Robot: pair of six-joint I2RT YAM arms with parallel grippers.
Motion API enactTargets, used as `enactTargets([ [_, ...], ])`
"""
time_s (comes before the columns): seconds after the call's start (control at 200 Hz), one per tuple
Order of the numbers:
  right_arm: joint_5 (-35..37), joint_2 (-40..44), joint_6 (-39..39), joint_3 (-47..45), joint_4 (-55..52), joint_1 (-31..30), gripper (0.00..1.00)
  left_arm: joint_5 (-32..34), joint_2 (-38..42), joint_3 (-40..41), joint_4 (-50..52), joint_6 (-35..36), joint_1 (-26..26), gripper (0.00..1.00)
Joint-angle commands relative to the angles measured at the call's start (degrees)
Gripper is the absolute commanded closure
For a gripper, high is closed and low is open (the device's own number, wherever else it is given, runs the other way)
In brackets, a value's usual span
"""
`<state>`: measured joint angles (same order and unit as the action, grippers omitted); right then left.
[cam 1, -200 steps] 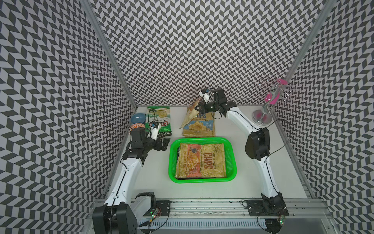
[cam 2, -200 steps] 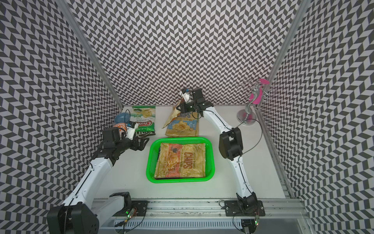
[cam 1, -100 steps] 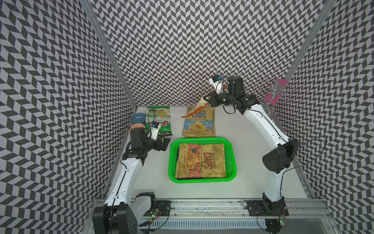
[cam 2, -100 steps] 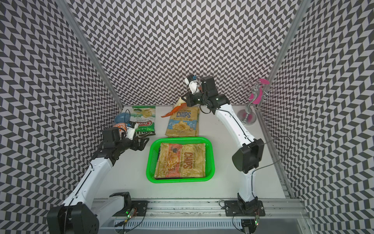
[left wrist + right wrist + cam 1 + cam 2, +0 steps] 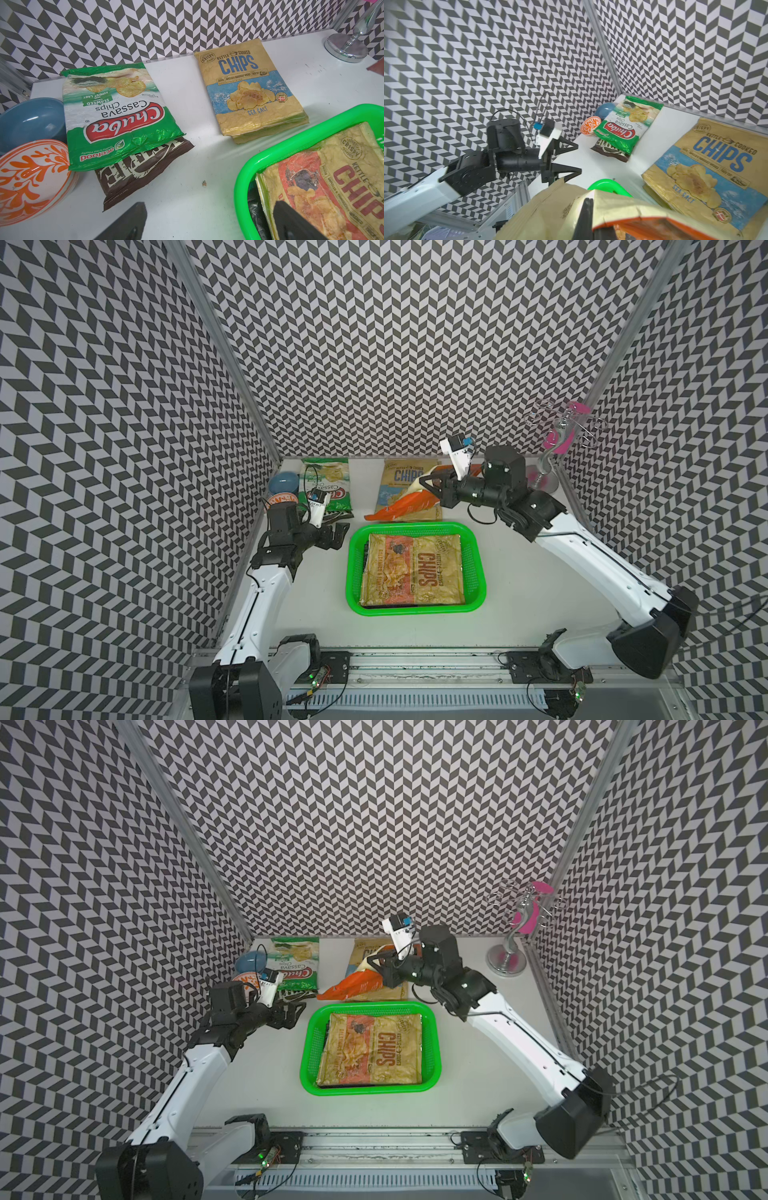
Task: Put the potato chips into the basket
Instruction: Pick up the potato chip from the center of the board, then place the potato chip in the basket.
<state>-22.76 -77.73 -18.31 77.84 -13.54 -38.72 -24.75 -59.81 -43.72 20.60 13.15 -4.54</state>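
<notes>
Above the white table [image 5: 519, 572], right hand [image 5: 428, 486] clamps the beige-orange bag [image 5: 401, 506], seemingly its edge.

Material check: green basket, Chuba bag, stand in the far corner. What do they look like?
basket: moulded plastic, glossy bright green; smooth rounded rim with highlights, perforated walls.
Chuba bag: thin plastic film, shiny, probably metallised; sharp crinkles glint along its green end.
stand: likely chromed metal; mirror-like base and stem, plated plastic possible.
</notes>
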Motion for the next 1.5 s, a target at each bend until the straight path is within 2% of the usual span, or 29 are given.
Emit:
enactTargets([
  [0.0,8.4,6.1,-4.7,-6.7,14.8,-4.8,1.00,-0.8,1.2,0.2,-1.2,-0.2,-0.3,0.01],
  [0.095,14.6,9.2,-7.1,-11.4,17.9,-8.6,1.00,-0.8,1.4,0.2,-1.2,-0.2,-0.3,0.01],
  [0.33,38.0,13.5,-11.6,-16.3,20.6,-20.2,1.00,-0.7,1.4,0.2,-1.1,-0.3,-0.3,0.01],
  [0.541,58.8,11.5,-15.2,-15.6,17.9,-29.8,1.00,0.3,1.2,0.1,-1.4,-0.5,-0.3,0.01],
  [0.661,67.6,9.0,-16.9,-15.7,17.0,-32.4,1.00,1.8,1.1,0.1,-1.8,-1.0,-0.3,0.01],
  [0.841,74.1,4.4,-17.7,-16.5,17.5,-33.7,1.00,3.3,1.4,0.0,-2.1,-1.4,-0.4,0.01],
  [1.147,82.8,-4.8,-8.3,-15.3,22.2,-33.7,1.00,3.6,1.5,0.0,-2.2,-1.5,-0.4,0.01],
  [1.497,81.1,-13.5,-4.4,-12.0,23.7,-32.8,1.00,3.8,1.8,-0.1,-2.1,-1.5,-0.5,0.01],
])
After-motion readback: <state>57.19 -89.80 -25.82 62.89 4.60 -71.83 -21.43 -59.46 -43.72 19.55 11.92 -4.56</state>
